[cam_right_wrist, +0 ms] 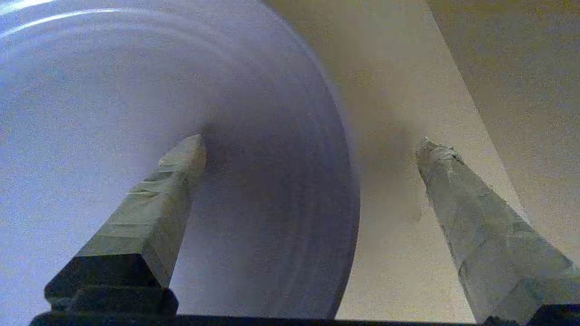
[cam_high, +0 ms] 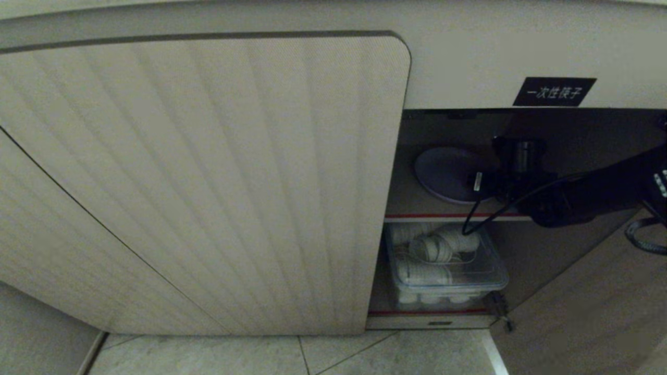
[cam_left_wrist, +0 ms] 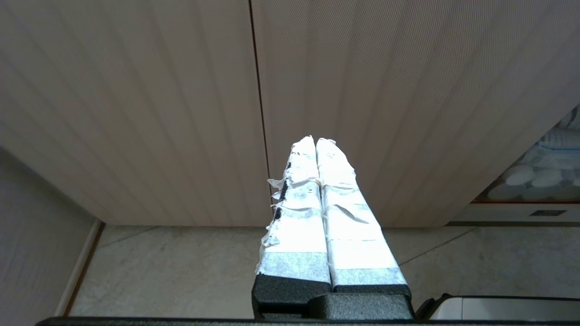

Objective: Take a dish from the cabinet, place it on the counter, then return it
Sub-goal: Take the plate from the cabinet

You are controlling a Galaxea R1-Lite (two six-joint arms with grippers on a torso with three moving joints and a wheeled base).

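The dish [cam_high: 447, 173], a lavender plate, lies flat on the upper shelf inside the open right side of the cabinet [cam_high: 208, 182]. My right arm reaches in from the right, and my right gripper [cam_high: 484, 183] sits at the plate's right edge. In the right wrist view my right gripper [cam_right_wrist: 311, 140] is open: one taped finger [cam_right_wrist: 154, 213] hangs over the dish [cam_right_wrist: 113, 113], the other [cam_right_wrist: 476, 217] over the bare shelf, with the rim between them. My left gripper [cam_left_wrist: 316, 141] is shut and empty, parked facing the closed ribbed doors. The counter's top is out of view.
A black label [cam_high: 554, 91] sits above the opening. On the lower shelf stands a clear plastic box [cam_high: 448, 268] of white cups. The opened door [cam_high: 589, 307] swings out at the right. Tiled floor [cam_high: 292, 357] lies below, and a black cable [cam_high: 487, 211] hangs from my right wrist.
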